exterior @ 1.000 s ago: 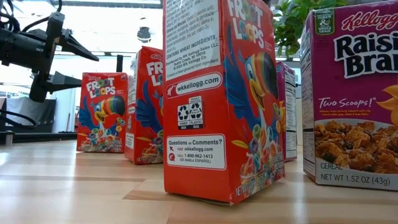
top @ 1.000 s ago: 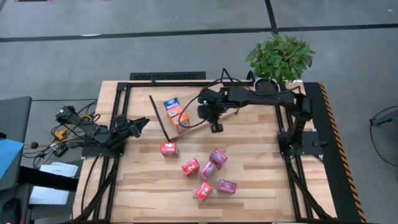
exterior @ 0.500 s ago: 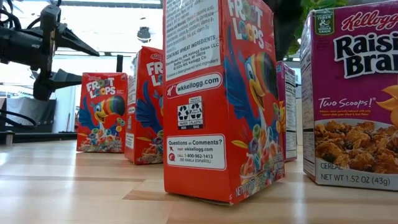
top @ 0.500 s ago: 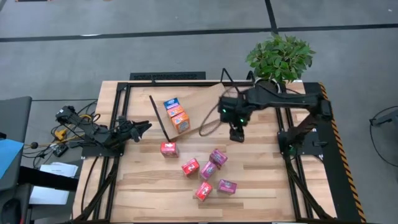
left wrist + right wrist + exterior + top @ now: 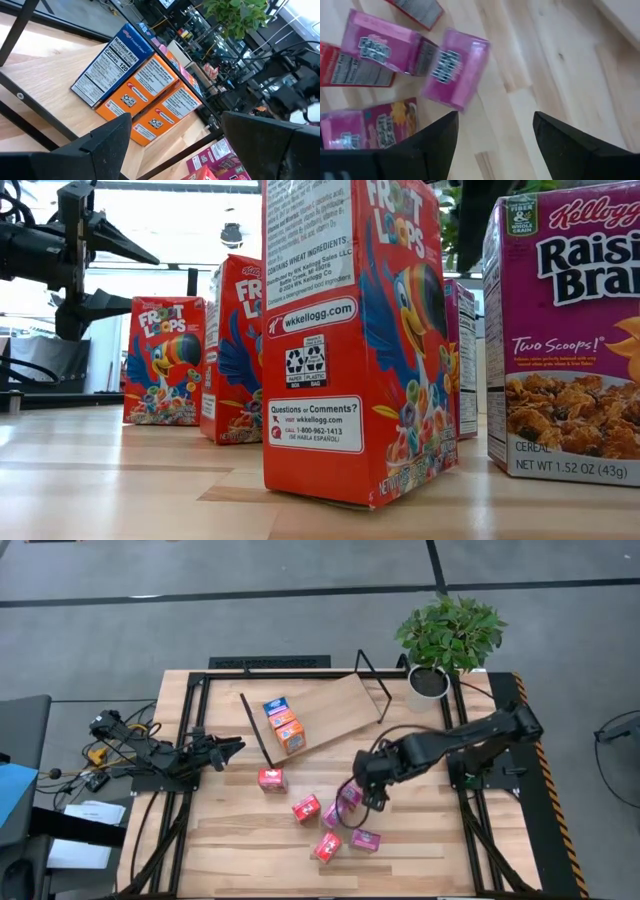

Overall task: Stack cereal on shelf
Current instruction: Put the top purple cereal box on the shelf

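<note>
Pink boxes (image 5: 350, 795) are next: right end effector (image 5: 368, 798) hovers over them, jaws spread and empty, so it needs to drop and grab one for the shelf (image 5: 335, 705).

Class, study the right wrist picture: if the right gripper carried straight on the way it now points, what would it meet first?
Probably the pink cereal box on the tabletop, roughly ahead of the open right gripper. Depth is unclear, so it might reach bare wood beside the box instead.

raisin bran box (image 5: 565, 330) cut off at low view's edge; pink boxes (image 5: 454, 67) blurred
</note>
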You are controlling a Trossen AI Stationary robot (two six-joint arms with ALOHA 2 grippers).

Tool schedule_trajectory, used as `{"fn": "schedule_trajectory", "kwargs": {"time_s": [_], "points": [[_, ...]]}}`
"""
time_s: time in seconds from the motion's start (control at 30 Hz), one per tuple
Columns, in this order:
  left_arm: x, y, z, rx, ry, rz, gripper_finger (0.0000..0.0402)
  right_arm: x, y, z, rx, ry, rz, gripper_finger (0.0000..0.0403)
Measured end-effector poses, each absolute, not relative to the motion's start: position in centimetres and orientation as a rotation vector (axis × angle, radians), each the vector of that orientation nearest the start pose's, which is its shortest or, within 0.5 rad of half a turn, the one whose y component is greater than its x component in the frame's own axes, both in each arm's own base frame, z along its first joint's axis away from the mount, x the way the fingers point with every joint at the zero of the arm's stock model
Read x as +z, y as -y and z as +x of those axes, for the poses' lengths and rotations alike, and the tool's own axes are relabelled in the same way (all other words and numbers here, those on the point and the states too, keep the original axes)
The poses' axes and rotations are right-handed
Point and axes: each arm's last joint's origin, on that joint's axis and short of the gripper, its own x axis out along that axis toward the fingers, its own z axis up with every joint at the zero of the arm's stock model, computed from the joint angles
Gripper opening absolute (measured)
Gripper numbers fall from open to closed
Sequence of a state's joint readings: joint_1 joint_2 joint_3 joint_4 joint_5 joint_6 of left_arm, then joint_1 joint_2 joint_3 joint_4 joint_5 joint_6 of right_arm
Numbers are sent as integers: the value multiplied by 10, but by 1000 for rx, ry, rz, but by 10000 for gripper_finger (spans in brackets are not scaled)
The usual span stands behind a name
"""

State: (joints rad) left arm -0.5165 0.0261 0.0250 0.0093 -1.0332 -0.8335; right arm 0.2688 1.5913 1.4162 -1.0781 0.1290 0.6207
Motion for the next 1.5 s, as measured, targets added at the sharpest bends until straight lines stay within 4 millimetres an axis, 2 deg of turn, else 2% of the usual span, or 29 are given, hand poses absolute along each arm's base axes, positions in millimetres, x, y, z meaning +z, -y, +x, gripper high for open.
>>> {"fn": "schedule_trajectory", "kwargs": {"time_s": [0.17, 0.5, 0.67, 1.1, 1.3, 1.5], "points": [[171, 20, 85, 482, 225, -837, 300, 275, -92, 313, -233, -1208, 287, 282], [171, 20, 85, 463, 225, -864, 300, 277, -102, 316, -319, -1094, 331, 282], [171, 21, 86, 446, 222, -877, 300, 263, -109, 318, -374, -1125, 286, 282], [171, 21, 86, 446, 214, -870, 300, 266, -111, 325, -300, -1094, 356, 282], [171, 21, 86, 447, 214, -868, 300, 266, -101, 329, -282, -1097, 302, 282], [171, 21, 86, 449, 212, -857, 300, 265, -88, 330, -285, -1148, 376, 282]]}}
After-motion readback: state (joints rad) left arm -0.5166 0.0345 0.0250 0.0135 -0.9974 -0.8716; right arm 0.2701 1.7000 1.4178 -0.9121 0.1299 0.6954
